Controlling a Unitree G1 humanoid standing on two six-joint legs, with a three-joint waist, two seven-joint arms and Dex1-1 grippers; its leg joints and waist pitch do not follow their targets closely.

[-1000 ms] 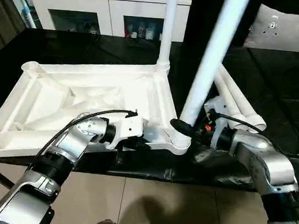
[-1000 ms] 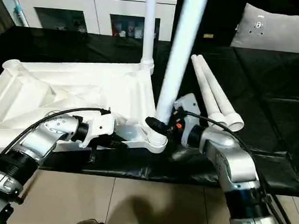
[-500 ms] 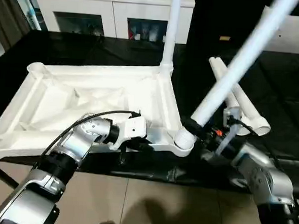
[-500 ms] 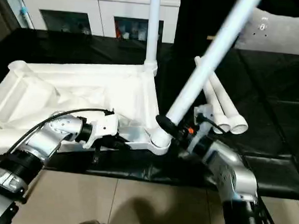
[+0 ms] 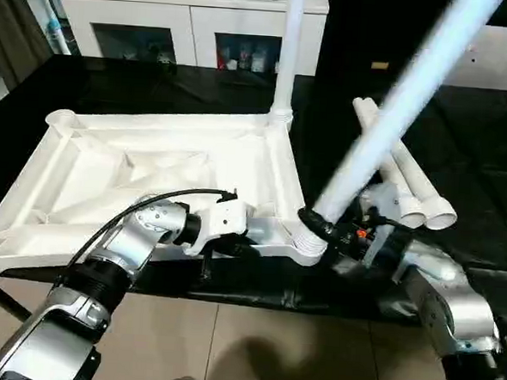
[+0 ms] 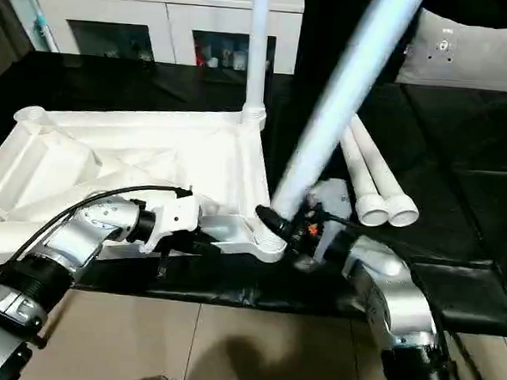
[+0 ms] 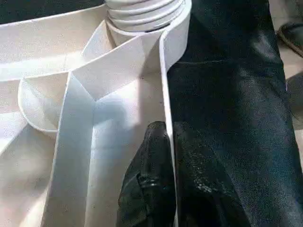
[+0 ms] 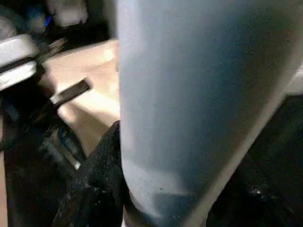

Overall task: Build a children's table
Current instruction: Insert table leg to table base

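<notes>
The children's table top (image 5: 152, 162) lies upside down on the black work surface (image 5: 486, 196), ribs facing up. One white leg (image 5: 287, 63) stands upright in its far right corner socket. My left gripper (image 5: 243, 244) is shut on the top's near rim, and the left wrist view shows the black fingers (image 7: 147, 189) pinching that thin wall. My right gripper (image 5: 323, 224) is shut on the base of a second leg (image 5: 387, 121). That leg leans up and to the right from the near right corner socket (image 5: 306, 245). In the right wrist view, the held leg (image 8: 189, 94) has a black finger (image 8: 99, 179) beside it.
Two loose white legs (image 5: 409, 187) lie side by side on the black surface, right of the table top. A white cabinet (image 5: 186, 22) stands behind the work surface and a pale cushion (image 6: 477, 57) sits at the back right. Tiled floor (image 5: 253, 345) lies below the near edge.
The held leg swung far over to the right and still leans that way. The head camera has shifted a little. My left gripper keeps its hold on the rim.
</notes>
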